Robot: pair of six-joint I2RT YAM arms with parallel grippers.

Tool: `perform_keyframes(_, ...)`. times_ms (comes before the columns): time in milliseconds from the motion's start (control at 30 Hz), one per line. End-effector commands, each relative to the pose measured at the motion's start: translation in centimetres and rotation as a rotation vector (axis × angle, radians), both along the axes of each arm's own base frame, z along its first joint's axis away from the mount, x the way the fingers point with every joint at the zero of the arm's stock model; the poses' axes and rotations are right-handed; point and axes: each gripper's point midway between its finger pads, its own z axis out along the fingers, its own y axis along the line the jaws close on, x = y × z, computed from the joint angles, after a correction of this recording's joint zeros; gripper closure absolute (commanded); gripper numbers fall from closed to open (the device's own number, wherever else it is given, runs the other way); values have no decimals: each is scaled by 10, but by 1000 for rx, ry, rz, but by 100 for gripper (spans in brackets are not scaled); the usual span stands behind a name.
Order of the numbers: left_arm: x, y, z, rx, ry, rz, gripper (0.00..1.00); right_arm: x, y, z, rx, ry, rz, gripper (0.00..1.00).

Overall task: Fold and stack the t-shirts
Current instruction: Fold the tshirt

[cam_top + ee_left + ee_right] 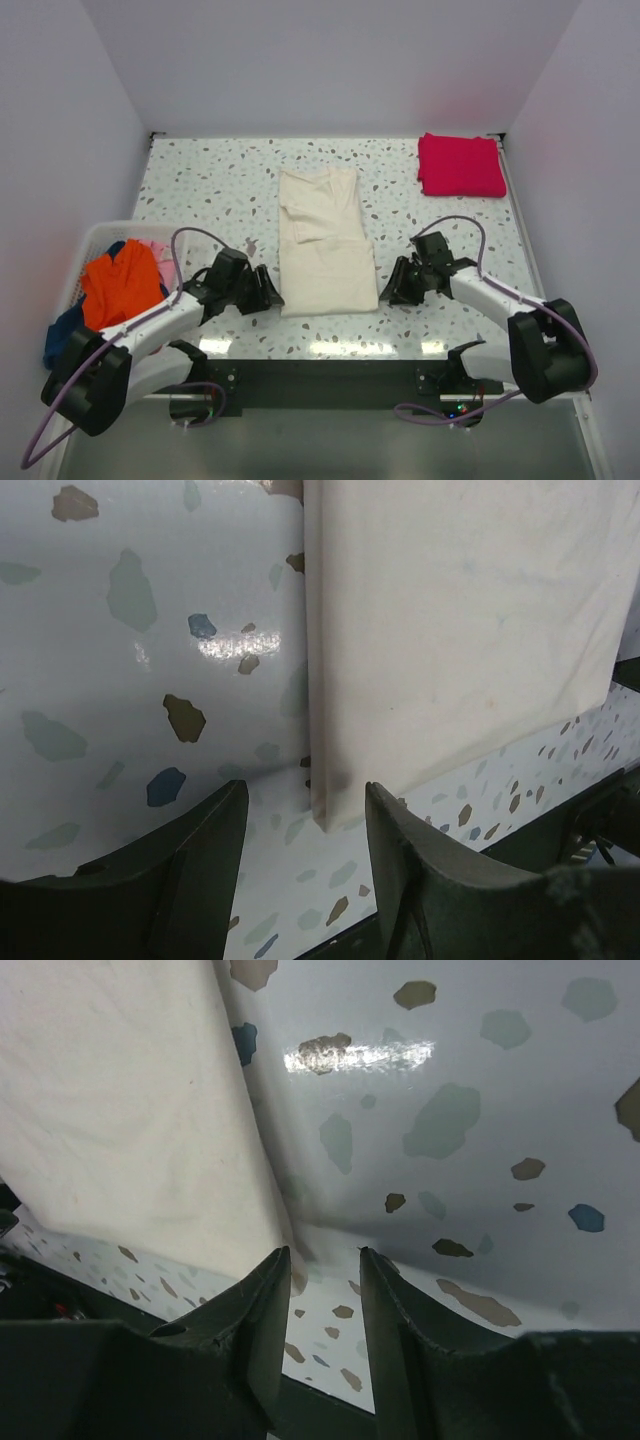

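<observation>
A long cream t-shirt [320, 240] lies flat in the middle of the desk [200, 190], folded into a narrow strip that runs from the far side toward the arms, with a sleeve showing at its far end. A smaller magenta-red t-shirt [460, 165] sits folded into a neat square at the far right corner, well apart from the cream one.

The left pincer [268, 292] rests low by the cream shirt's near left corner, fingers partly open and gripping nothing. The right pincer [392, 283] sits by the near right corner with only a narrow gap, and the cloth edge lies just beside one finger.

A white slatted basket [95, 232] at the left edge holds a crumpled orange t-shirt [120, 285], a dark blue t-shirt [60, 335] and a pink t-shirt [155, 245].

The desk is glossy white speckled terrazzo. Plain pale walls [320, 60] enclose it.
</observation>
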Motion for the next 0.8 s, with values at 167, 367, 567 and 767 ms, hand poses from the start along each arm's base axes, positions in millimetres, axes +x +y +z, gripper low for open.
perform_keyframes(167,-25,-2,-15,9,63,27,44,-19,23,-15,62,58,11,61)
perform_keyframes(367,-35,-10,-19,7,84,20,48,-25,20,-18,58,63,-14,62)
perform_keyframes(567,-37,-1,-26,57,94,75,52,-28,19,-21,61,73,-16,63)
perform_keyframes(767,-34,-8,-29,36,91,71,55,-28,21,-23,73,77,-16,64)
